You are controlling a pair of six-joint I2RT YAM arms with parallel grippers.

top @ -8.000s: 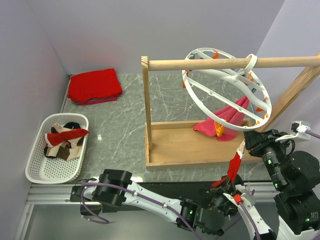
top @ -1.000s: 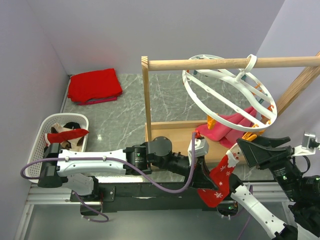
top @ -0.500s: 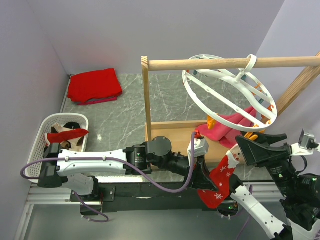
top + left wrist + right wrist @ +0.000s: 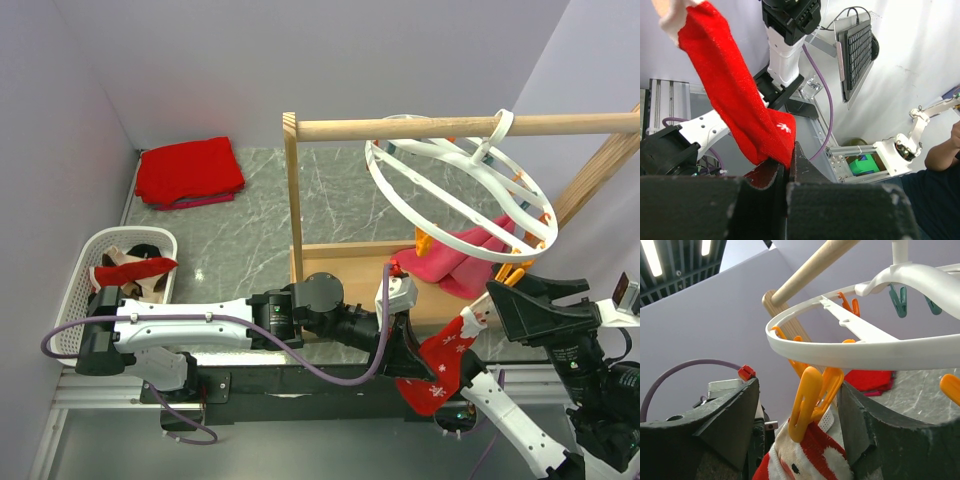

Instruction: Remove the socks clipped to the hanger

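Table: the grey marbled table (image 4: 250,250) carried a wooden frame (image 4: 400,128) on its right half and a white basket (image 4: 62,335) with a few socks in it, well apart at the left edge.
Hanger: the white ring of the hanger (image 4: 850,352) hung tilted from the frame's rail. It looked light and free to swing, so a hard tug would likely rock it.
Pink socks: pink socks (image 4: 455,250) drooped from the ring's underside toward the frame's base board.
Red sock: the red sock (image 4: 440,362), white-patterned, hung from the ring's near rim, out past the table's near edge. It was limp, thin and light, and would fold wherever taken.
Orange peg: an orange peg (image 4: 807,400) bit the sock's white cuff. The peg looked the best place to squeeze.
Left pincer: the left pincer (image 4: 786,162) was closed tight on the sock's toe.
Right pincer: the right pincer (image 4: 799,390) stood wide apart, one finger on each side of the peg and holding nothing.
Room: there was open air below and nearward. The frame's post and base board crowded the route to the basket.
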